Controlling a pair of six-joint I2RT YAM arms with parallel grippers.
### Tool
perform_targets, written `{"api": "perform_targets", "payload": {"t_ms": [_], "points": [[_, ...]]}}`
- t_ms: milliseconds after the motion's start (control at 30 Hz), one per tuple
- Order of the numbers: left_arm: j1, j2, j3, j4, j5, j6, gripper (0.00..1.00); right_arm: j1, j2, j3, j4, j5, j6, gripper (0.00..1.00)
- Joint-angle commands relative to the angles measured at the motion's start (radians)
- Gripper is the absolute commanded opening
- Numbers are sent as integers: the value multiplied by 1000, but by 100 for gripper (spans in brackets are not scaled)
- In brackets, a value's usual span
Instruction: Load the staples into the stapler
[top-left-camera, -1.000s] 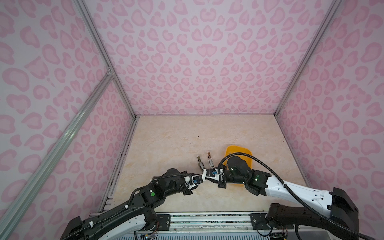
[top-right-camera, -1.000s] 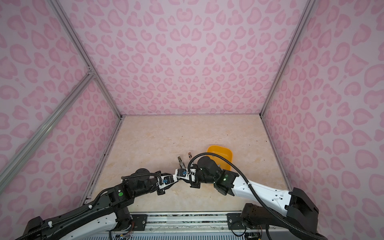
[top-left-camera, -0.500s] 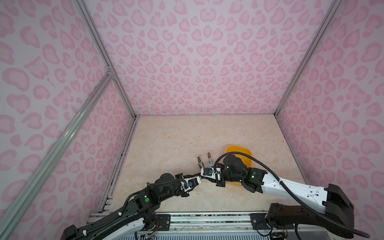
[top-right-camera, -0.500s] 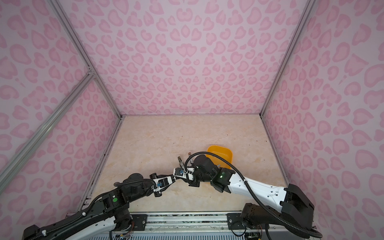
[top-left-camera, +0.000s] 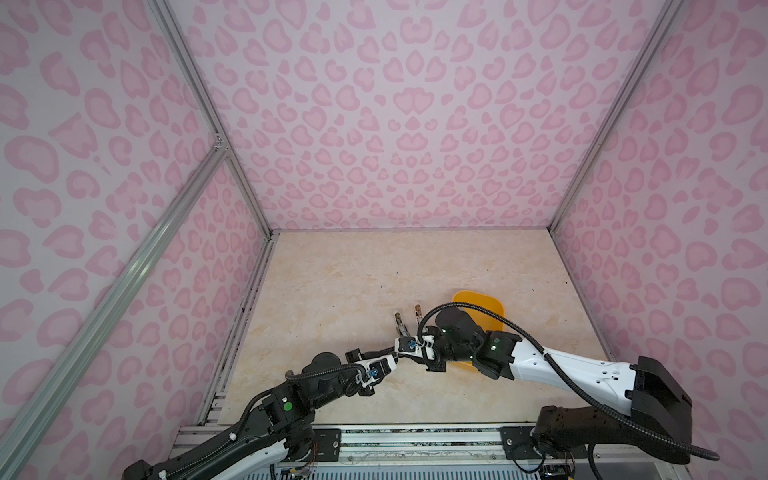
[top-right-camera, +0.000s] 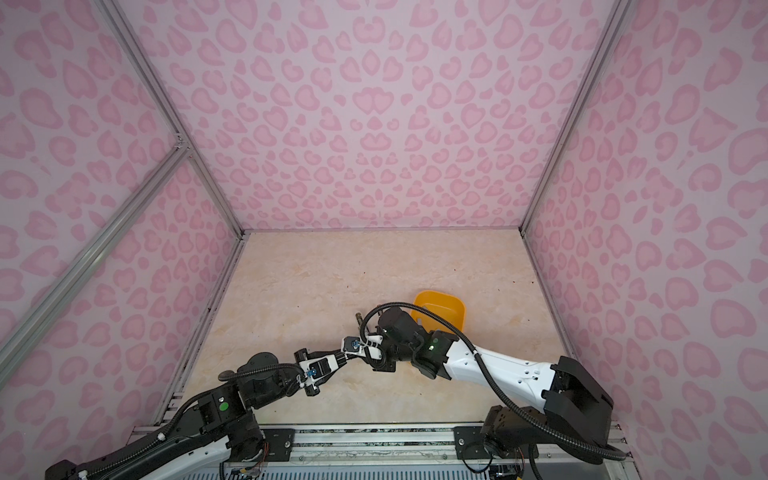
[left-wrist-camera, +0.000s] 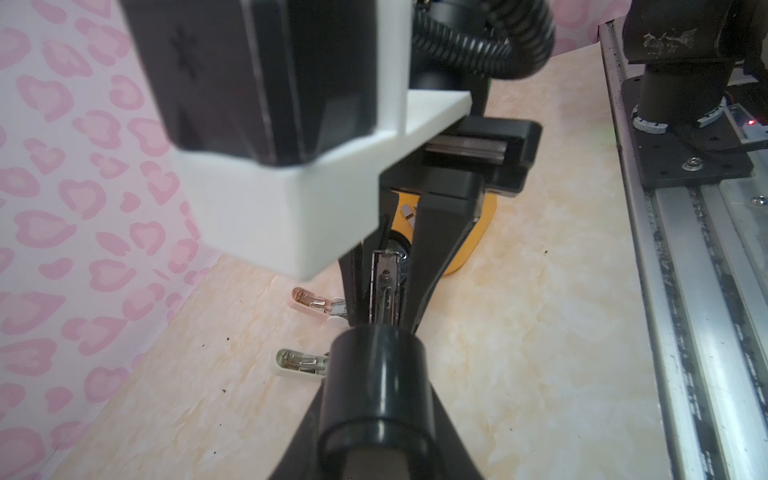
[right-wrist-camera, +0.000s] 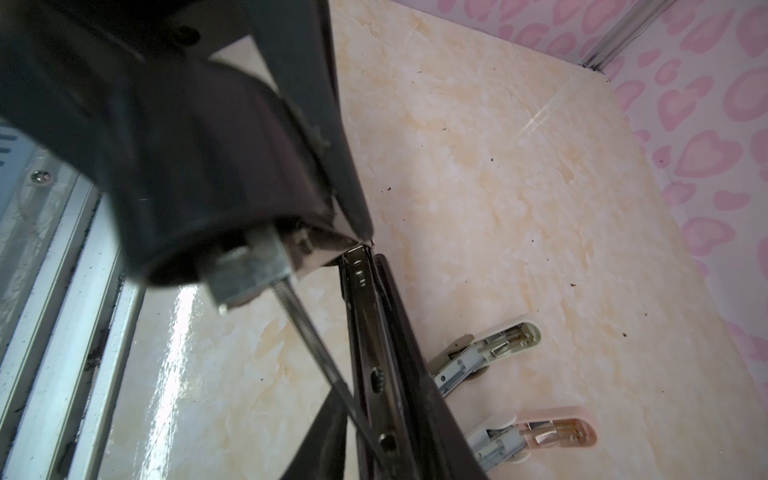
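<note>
Bright, even light; glare streaks the table (right-wrist-camera: 183, 316) (right wrist view); wrist-view foregrounds are blurred.

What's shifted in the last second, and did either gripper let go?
Both arms slid left in both top views: the left gripper drew back toward its base, the right gripper followed, reaching farther across. Nothing released; the open black stapler stays gripped between them. The yellow plastic tray, small pink stapler and small white stapler have not moved.
</note>
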Motion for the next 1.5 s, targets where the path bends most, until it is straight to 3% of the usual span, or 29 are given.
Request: {"api": "perform_targets", "payload": {"t_ms": [0, 100, 200, 400, 867, 1300, 1467], "points": [[2, -12, 1, 228, -10, -9, 3, 4, 20, -2, -88, -20, -15, 30], [2, -15, 0, 234, -5, -14, 3, 4, 27, 0, -86, -19, -19, 26], [4, -27, -10, 251, -19, -30, 3, 3, 27, -3, -79, -27, -18, 14], [38, -106, -72, 352, -19, -99, 3, -55, 9, -39, -13, -121, 16, 0], [76, -215, -161, 479, -24, -178, 4, -177, -39, -113, 140, -312, 135, 0], [78, -274, -160, 453, -83, -202, 3, -285, -132, -225, 341, -333, 272, 0], [79, -274, -106, 417, -178, -287, 4, -333, -131, -272, 449, -347, 340, 0]]}}
